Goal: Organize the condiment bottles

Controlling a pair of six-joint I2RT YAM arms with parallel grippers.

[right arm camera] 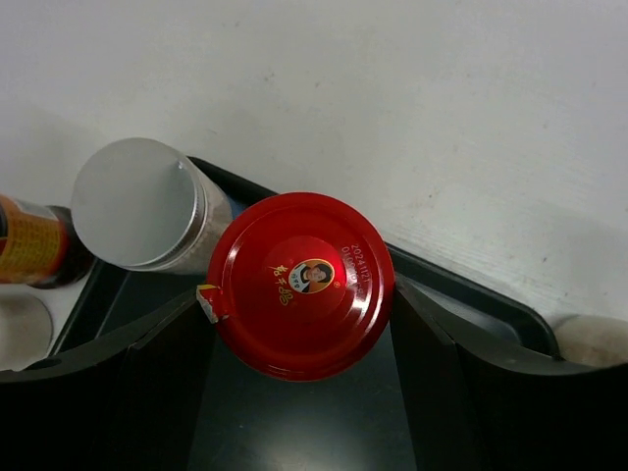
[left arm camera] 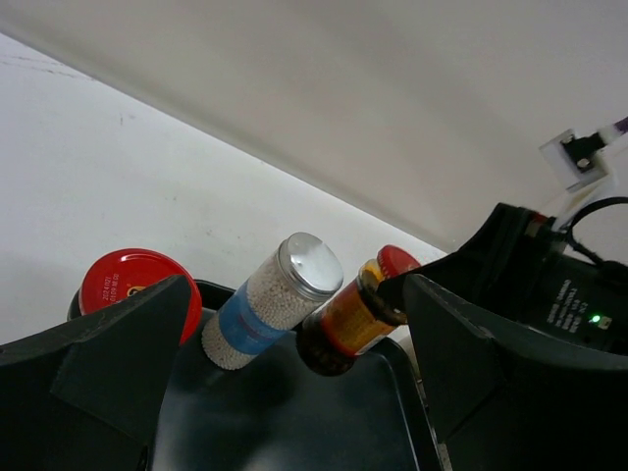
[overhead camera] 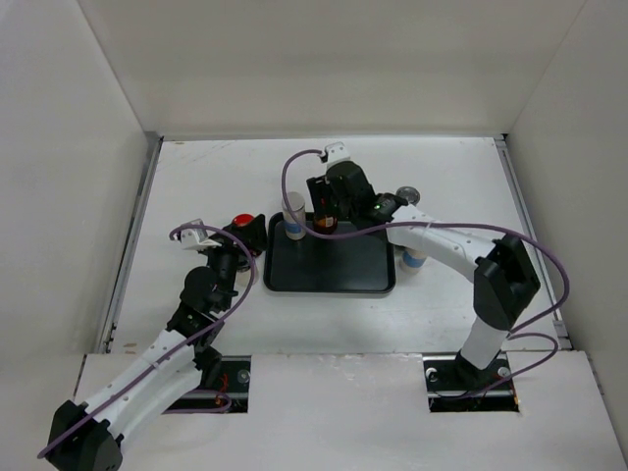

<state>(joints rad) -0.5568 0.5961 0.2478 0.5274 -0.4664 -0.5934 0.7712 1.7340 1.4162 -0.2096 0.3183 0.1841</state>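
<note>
**Seating the red-lidded jar (right arm camera: 294, 275) at 12 o'clock on the black tray (overhead camera: 329, 277)**

The jar is pinched at its sides by the right pincer (right arm camera: 297, 329). It stands just inside the tray's 12 o'clock rim, just beside the silver-lidded shaker (right arm camera: 137, 201) in the 11 o'clock corner. Whether its base rests on the tray floor I cannot tell.

The likely trouble is crowding. When the fingers part, the one on the shaker's side could nudge the shaker over. A base set on the raised rim would probably tip the jar onto the counter (overhead camera: 196, 186).

The right arm reaches from its base at 5 o'clock, elbow out at 3 o'clock, forearm swung across, wrist tilted well off vertical.

The left pincer (overhead camera: 247, 234) is spread and holds nothing. It is held well up at the tray's 9 o'clock side, facing across it, near a red-capped jar (overhead camera: 242, 221) on the counter.
</note>
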